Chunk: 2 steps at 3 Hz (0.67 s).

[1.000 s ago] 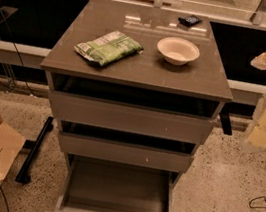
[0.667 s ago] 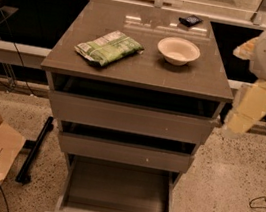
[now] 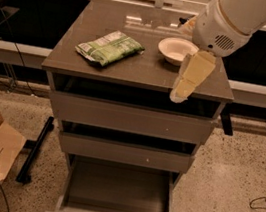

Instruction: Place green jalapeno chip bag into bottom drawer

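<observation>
**Arm swings in over the cabinet, chip bag not yet touched**

The green chip bag (image 3: 110, 47) lies flat on the left half of the cabinet top (image 3: 143, 74), angled, with nothing on it or against it. A white bowl (image 3: 178, 49) sits to its right, well apart from it. Below, the bottom drawer (image 3: 118, 189) stands pulled out with a bare grey floor, ready to take the bag. The two shallower drawers above it show only a dark gap each.

What has changed is the arm. A second ago it hung off to the right of the cabinet; now it has come in over the right front corner, and the gripper (image 3: 180, 93) points down beside the bowl, near the front edge. It is open. It holds nothing.

To my eye this is the start of the reach: the gripper must cross leftward past the bowl before any grasp of the bag.
</observation>
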{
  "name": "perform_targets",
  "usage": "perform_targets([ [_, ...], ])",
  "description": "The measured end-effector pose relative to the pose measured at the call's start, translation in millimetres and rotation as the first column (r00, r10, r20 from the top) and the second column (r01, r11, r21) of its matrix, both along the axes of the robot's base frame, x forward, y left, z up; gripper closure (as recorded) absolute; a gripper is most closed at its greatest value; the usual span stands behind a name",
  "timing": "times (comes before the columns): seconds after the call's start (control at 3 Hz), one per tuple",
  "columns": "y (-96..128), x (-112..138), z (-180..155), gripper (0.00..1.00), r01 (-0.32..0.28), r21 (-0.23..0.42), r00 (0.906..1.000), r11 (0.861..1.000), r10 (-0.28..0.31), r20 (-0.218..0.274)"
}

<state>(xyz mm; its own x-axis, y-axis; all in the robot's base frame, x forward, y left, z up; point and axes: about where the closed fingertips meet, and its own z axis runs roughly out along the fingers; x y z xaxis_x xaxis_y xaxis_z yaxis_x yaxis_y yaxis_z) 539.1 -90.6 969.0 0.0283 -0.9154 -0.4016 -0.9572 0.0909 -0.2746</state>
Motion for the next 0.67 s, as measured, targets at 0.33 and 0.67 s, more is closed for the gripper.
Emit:
perform_targets([
  [0.33,-0.4,0.3,-0.3,0.0,0.001,0.0,1.0,1.0,-0.001,0.0],
  [0.67,12.0,8.1,-12.3,0.0,0.017,0.001,0.9999,1.0,-0.017,-0.001],
])
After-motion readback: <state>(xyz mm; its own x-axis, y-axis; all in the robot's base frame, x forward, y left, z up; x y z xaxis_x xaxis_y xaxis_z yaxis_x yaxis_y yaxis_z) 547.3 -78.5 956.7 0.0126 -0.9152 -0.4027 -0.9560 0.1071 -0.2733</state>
